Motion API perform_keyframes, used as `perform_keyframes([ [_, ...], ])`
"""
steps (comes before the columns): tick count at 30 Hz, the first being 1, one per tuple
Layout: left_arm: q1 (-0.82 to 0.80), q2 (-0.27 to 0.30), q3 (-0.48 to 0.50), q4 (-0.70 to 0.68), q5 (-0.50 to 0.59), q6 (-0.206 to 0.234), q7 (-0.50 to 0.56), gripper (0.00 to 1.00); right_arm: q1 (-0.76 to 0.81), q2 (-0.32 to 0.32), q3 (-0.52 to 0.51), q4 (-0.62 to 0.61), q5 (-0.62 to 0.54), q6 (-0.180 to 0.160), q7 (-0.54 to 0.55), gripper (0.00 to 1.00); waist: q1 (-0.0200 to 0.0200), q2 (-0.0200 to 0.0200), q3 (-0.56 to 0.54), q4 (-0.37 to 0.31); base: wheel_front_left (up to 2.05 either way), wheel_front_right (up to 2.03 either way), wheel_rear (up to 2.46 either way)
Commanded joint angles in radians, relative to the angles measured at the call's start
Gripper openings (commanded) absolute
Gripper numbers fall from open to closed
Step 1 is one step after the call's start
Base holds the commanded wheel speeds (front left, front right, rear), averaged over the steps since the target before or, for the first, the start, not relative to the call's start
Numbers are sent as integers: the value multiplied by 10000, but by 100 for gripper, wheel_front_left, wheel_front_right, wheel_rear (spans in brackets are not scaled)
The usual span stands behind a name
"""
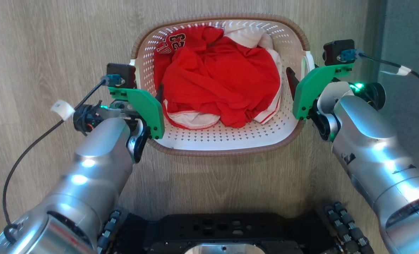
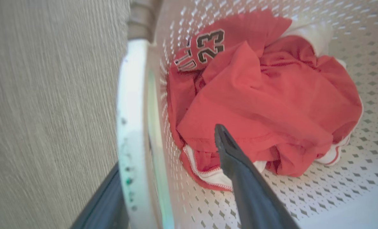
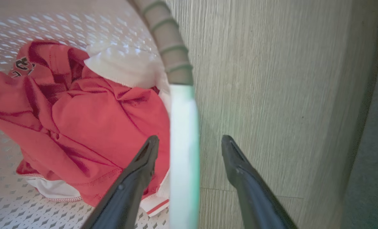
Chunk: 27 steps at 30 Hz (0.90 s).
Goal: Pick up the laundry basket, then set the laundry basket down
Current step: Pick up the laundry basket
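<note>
The laundry basket [image 1: 223, 151] is white and perforated with a brown woven-look rim, and it sits on the wooden floor straight ahead of me. Red-and-white clothes [image 1: 223, 81] are heaped inside it. My left gripper [image 1: 148, 92] is open and straddles the basket's left white handle [image 2: 131, 111], one finger [image 2: 239, 171] inside over the clothes [image 2: 265, 95], the other outside. My right gripper [image 1: 300, 77] is also open. Its fingers stand on either side of the right handle [image 3: 182, 127], midpoint [image 3: 189, 139], and the jaws do not touch the handle.
Pale wood-grain floor [image 1: 54, 53] surrounds the basket. A grey strip [image 1: 407, 31] runs along the far right. My black wheeled base [image 1: 230, 229] lies just below the basket. Thin black cables [image 1: 36, 141] trail from both wrists.
</note>
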Motion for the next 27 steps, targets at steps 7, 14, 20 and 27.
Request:
perform_keyframes([
  [7,-123,200,-451,61,-342,10,204,100,144,158,601,244,352,71,108,100,0,0,255,-2,0,0,0],
  [14,-269,200,-940,15,-640,47,231,100,43,49,1061,369,651,71,-48,100,0,0,328,58,0,0,0],
  [20,-303,200,-1267,12,-976,82,350,100,-26,-26,1350,505,951,71,-65,100,0,0,326,96,0,0,0],
  [27,-363,200,-1484,55,-1364,192,533,0,-116,-105,1685,553,1201,71,-44,0,0,0,342,105,0,0,0],
])
